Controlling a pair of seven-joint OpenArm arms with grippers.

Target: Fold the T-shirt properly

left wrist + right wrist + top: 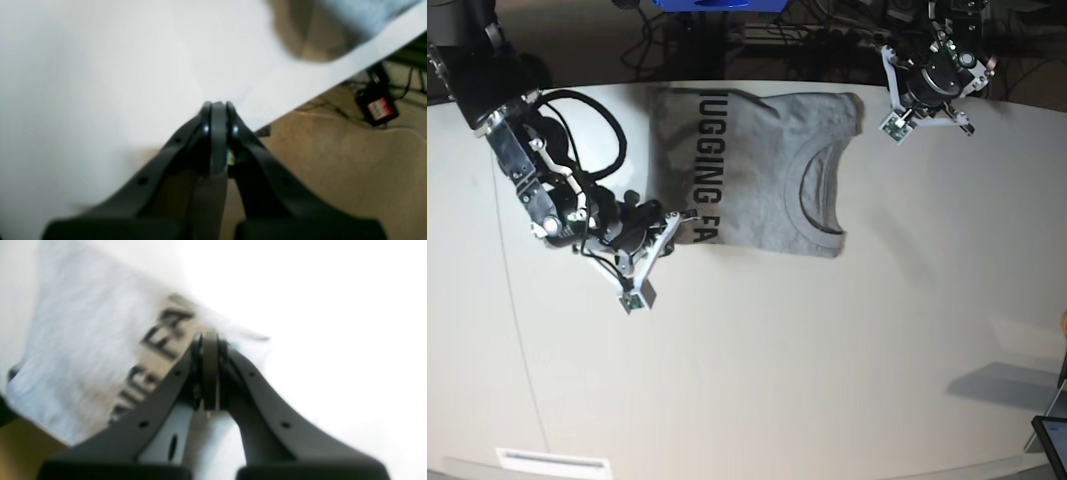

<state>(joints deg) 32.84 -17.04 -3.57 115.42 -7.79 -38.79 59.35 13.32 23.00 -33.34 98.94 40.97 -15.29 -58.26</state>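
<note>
T-shirt [757, 170] lying partly folded on the white surface [827, 350], toward the far edge, neckline up and facing the base view's right, black lettering running down its left-hand part. Sleeves apparently tucked in; outline roughly rectangular, with a small bump of cloth at the far right corner.

Right gripper [689, 215] raised at the near left corner of the shirt, fingers [210, 350] pressed fully together. From the wrist view, tips right at the lettered hem; cannot tell whether a thin layer of cloth sits pinched between them (blur too heavy). Left gripper [921, 110] raised near the far right corner, just beside the shirt, fingers [218, 115] likewise fully together, nothing visible between them, only bare surface and the table edge beyond.

Risks, judged from this layout:
- If no cloth in the right tips, a lift or drag folds nothing; next fold fails outright.
- If only the top layer caught, pulling peels it off the layers below and undoes the tucked sleeve.
- One-sided pull (right alone engaged) likely to skew the rectangle, leaving edges misaligned.
- Shirt close to the far edge; a push outward could slide cloth over the rim.
- Left tips descending closed would shove and wrinkle the corner bump rather than take hold of it.
</note>
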